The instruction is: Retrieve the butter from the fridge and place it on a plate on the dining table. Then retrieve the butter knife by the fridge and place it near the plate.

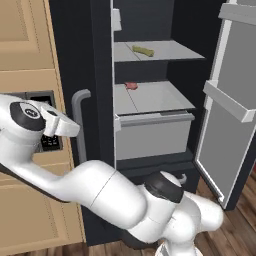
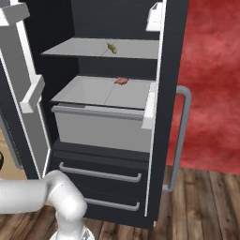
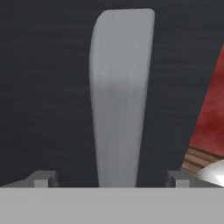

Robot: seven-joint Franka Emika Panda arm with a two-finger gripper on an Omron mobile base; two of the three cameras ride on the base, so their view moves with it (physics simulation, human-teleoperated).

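1. You'll find the butter (image 1: 143,50) on the upper shelf (image 1: 170,51) of the open fridge (image 1: 100,75), upper middle of the left base view; in the right base view it sits upper centre (image 2: 111,47).
2. Expect it to be light and probably soft: a slim stick, likely to dent or slide under a hard squeeze. Take it across its short width near the middle, gently.
3. Your jaws stand wide apart in the hand view, the gripper (image 3: 109,180) empty, its fingertips (image 3: 43,179) either side of a grey bar handle (image 3: 120,100) without touching it, as far as this close view lets you judge.
4. That handle belongs to the open door at the left of the left base view (image 1: 80,120).
5. Count: one butter stick, one small red food item (image 1: 131,85) on the shelf below, two shelves, one pale bin (image 1: 152,135) under them.
6. Lower drawers (image 2: 101,173) in the right base view: two, each with a grey horizontal handle.
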